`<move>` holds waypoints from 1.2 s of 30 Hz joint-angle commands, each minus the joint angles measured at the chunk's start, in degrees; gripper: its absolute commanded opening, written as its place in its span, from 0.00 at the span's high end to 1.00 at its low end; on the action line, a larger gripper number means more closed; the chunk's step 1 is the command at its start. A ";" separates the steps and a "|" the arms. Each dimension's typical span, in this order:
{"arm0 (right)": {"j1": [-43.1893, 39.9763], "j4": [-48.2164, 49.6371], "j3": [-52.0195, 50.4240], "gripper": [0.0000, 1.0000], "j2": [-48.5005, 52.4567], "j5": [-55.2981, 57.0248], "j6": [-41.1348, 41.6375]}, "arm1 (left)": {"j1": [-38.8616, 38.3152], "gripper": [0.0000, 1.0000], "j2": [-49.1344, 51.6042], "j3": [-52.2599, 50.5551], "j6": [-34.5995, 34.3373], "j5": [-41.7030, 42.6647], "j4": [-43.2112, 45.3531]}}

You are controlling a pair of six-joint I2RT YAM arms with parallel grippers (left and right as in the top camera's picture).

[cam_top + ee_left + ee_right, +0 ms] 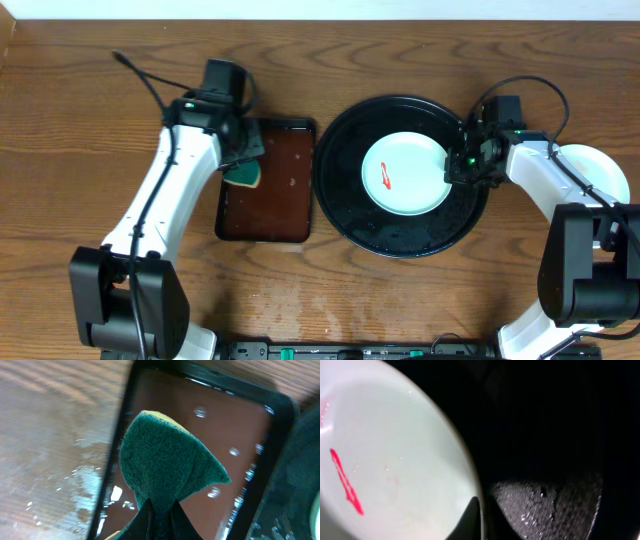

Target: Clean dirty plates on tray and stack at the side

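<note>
Left gripper (160,512) pinches green sponge (167,457) over brown tray (235,425); right gripper (481,512) pressed together at red-smeared plate (400,445) rim on black tray (345,205).

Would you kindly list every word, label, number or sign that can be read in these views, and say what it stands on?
None: no view shows any readable writing.
The red mark on the plate is a smear, not a letter or sign.
The black tray, the brown tray and the sponge carry no label that can be made out.
</note>
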 commanded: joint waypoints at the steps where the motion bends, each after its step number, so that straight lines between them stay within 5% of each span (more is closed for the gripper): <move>1: 1.01 0.15 -0.02 0.80 -0.76 0.31 2.82 | -2.05 0.92 0.11 -0.20 1.01 -0.37 0.68; 5: 0.09 3.82 0.15 0.53 -0.79 0.39 -2.05 | -2.58 0.92 0.11 -0.20 0.96 -0.37 0.96; 9: -1.81 6.54 0.15 0.50 -0.79 0.37 -5.64 | -2.58 0.92 0.11 -0.20 0.96 -0.35 0.96; 19: -0.46 7.91 -0.17 0.60 -0.11 0.35 -13.18 | -2.58 0.92 0.11 -0.20 0.96 -0.35 0.85; 25: 0.85 8.35 -0.61 0.78 -0.09 0.70 -13.68 | -2.58 0.92 0.11 -0.20 0.96 -0.35 0.76; 30: 0.85 10.64 -3.04 0.76 -0.09 1.31 -14.14 | -2.58 0.92 0.11 -0.20 0.96 -0.35 0.76; 34: 0.83 12.52 -3.80 0.99 -0.09 3.37 -14.21 | -2.58 0.92 0.11 -0.20 0.96 -0.35 0.81; 36: 0.83 13.05 -3.80 0.99 -0.09 3.58 -14.14 | -2.58 0.92 0.11 -0.20 0.96 -0.35 0.92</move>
